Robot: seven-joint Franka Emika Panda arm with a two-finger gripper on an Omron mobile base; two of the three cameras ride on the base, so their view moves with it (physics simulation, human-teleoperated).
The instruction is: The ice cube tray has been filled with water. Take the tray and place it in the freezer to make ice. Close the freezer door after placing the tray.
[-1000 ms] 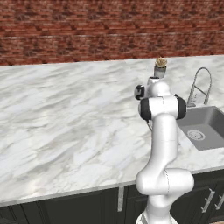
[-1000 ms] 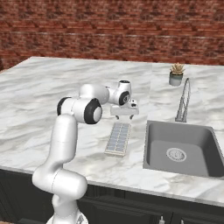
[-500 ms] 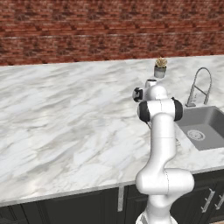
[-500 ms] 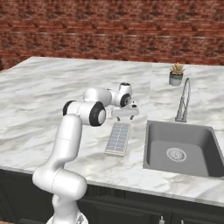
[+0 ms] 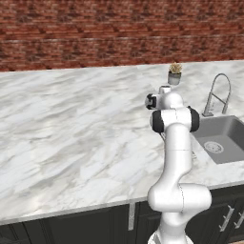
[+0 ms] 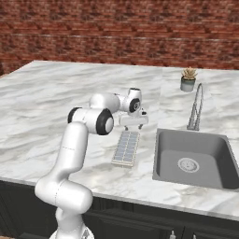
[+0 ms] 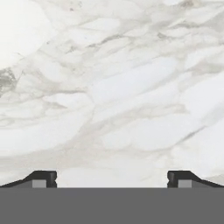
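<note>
The ice cube tray (image 6: 126, 147) lies flat on the marble counter just left of the sink, its long side running away from the base. The water (image 6: 125, 152) shows as pale bluish filling in its square cells. My gripper (image 6: 134, 127) hangs open a little above the tray's far end, pointing down and holding nothing. In the hand view the gripper (image 7: 112, 177) has its two dark fingertips (image 7: 46, 177) far apart, with bare marble between them. The freezer and the freezer door are out of view.
A steel sink (image 6: 193, 161) with a curved faucet (image 6: 196, 107) sits right of the tray. A small potted plant (image 6: 188, 79) stands behind it near the brick wall. The wide marble counter (image 5: 71, 128) stretches to the left. Dark cabinets run below the counter's front edge.
The elbow has swung to the right and the hand has come down slightly over the tray's far end. The jaws have stayed open and the tray has not moved.
</note>
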